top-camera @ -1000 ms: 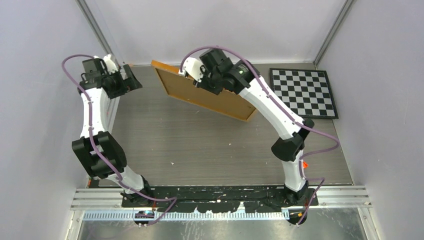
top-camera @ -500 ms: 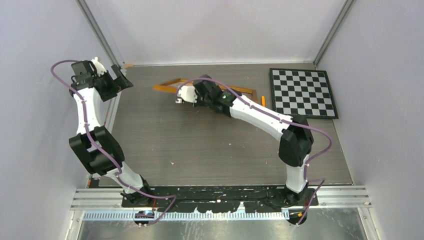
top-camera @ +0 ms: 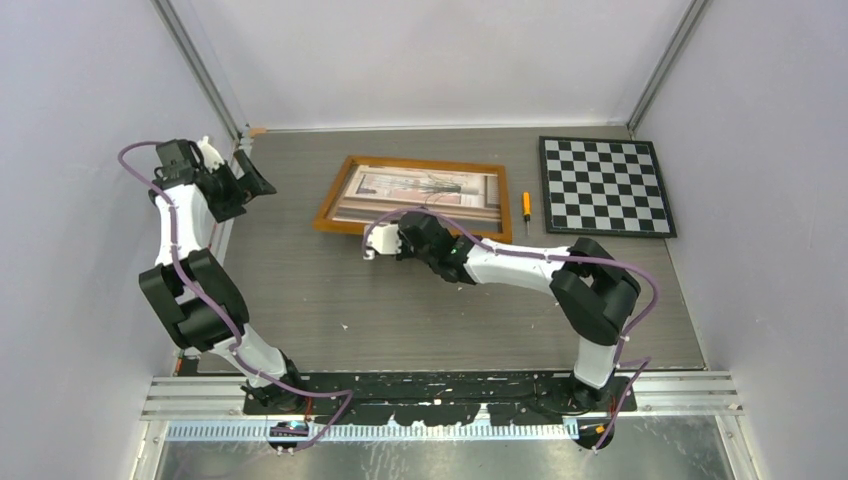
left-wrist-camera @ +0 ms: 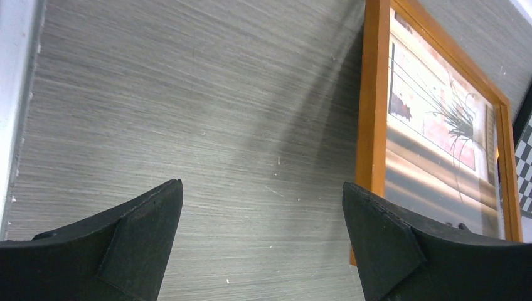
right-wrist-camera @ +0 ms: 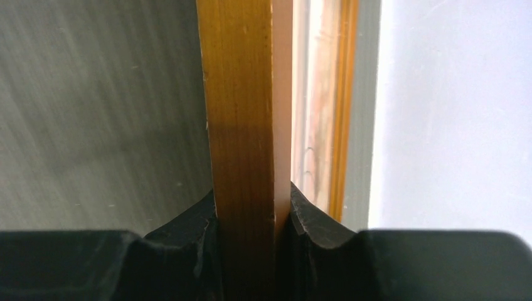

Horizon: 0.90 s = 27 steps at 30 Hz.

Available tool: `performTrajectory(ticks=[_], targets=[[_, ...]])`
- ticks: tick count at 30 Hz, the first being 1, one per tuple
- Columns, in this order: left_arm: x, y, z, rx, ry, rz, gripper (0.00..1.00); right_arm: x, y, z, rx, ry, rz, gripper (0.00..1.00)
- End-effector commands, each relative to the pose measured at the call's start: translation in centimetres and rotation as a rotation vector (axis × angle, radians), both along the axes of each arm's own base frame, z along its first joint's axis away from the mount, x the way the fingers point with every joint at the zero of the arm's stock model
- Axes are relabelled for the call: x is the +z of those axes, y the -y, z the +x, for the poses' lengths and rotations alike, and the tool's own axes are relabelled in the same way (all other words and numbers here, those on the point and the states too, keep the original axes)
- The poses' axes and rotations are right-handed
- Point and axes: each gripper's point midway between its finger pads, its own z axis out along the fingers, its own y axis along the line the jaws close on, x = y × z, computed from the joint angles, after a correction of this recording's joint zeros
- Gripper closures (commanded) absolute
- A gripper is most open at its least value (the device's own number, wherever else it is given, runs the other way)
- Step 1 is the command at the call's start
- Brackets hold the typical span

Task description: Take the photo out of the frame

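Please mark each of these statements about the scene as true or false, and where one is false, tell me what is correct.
1. The rectangular orange-brown wooden picture frame lies with its picture side up. True.
2. The left gripper is shut on the frame. False: it is open, over the bare grey table, apart from the frame.
3. The right gripper clamps the frame's wooden border. True.
4. The print of a spiky green plant at a window is already out of the frame. False: it sits inside it.
5. The square black-and-white checkerboard lies under the frame. False: it lies apart, to the frame's right in the top view.
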Motion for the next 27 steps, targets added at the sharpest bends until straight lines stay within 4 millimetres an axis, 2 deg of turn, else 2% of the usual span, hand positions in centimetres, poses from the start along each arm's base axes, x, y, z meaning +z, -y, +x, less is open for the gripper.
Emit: performTrajectory(ticks=[1, 5, 8, 13, 14, 17, 20, 23, 26, 27], targets=[[0.7, 0.9, -1.1, -0.040, 0.029, -0.007, 0.00, -0.9, -3.1, -2.9, 0.062, -0.078, 0.215, 1.00], [0.2, 1.6, -2.1, -0.066, 0.022, -0.012, 0.00, -4.9, -3.6, -6.3, 0.093, -0.135, 0.183, 0.99], [0.1, 1.9, -3.0, -0.110, 0.030, 0.023, 0.00, -7.5, -3.9, -8.1, 0.093, -0.162, 0.143, 0.98], [-1.3, 2.4, -3.5, -0.175, 0.008, 0.011, 0.00, -9.7, -3.4, -9.3, 0.038, -0.219, 0.084, 0.62], [-1.5, 2.7, -3.5, -0.191, 0.007, -0.005, 0.00, -9.6, -3.5, -9.5, 0.028, -0.244, 0.086, 0.57], [-1.6, 3.3, -3.9, -0.246, 0.015, -0.001, 0.00, -9.6, -3.5, -10.3, 0.016, -0.299, 0.089, 0.32], [-1.4, 3.7, -4.6, -0.323, 0.045, 0.047, 0.00, -8.5, -3.4, -11.3, 0.010, -0.370, 0.079, 0.18], [-1.1, 4.1, -4.8, -0.375, 0.062, 0.064, 0.00, -7.3, -3.2, -13.0, 0.053, -0.467, 0.064, 0.07], [-0.9, 4.3, -4.7, -0.396, 0.065, 0.061, 0.00, -5.6, -3.3, -15.3, 0.129, -0.591, 0.059, 0.02], [-0.8, 4.5, -4.8, -0.402, 0.070, 0.059, 0.00, -4.9, -2.9, -15.5, 0.130, -0.632, 0.063, 0.01]])
